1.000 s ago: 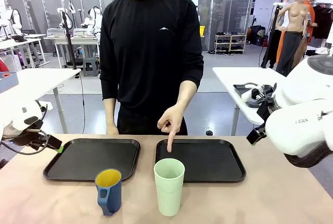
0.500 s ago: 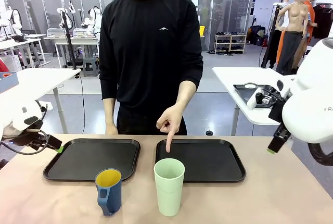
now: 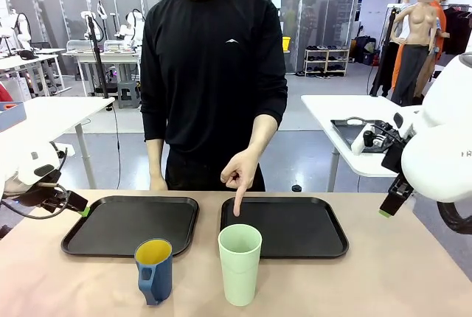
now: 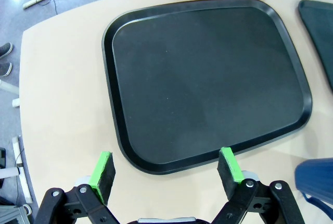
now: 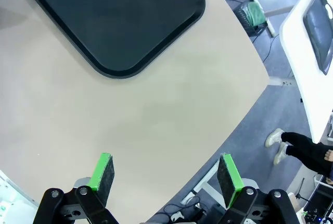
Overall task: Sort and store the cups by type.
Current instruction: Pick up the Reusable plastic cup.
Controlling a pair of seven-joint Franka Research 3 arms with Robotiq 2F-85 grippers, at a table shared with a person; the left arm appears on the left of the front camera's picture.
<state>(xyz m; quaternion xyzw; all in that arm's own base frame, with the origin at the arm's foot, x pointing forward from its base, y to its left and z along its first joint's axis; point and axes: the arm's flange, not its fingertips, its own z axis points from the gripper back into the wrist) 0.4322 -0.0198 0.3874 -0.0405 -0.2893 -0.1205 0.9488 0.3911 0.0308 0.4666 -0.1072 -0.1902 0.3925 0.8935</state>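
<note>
Standing side by side on the tan counter (image 3: 383, 287), the tall pale mint-green plastic tumbler (image 3: 240, 262) and the shorter dark blue mug with a yellow inside (image 3: 154, 269) sit just in front of the left flat black plastic tray (image 3: 133, 223) and its twin on the right (image 3: 295, 228), neither cup stored yet. A person's hand (image 3: 240, 173) points down, seemingly at the tumbler. The left tool (image 4: 166, 166) and right tool (image 5: 165, 174) hang wide open and empty, so all the sorting is left.
</note>
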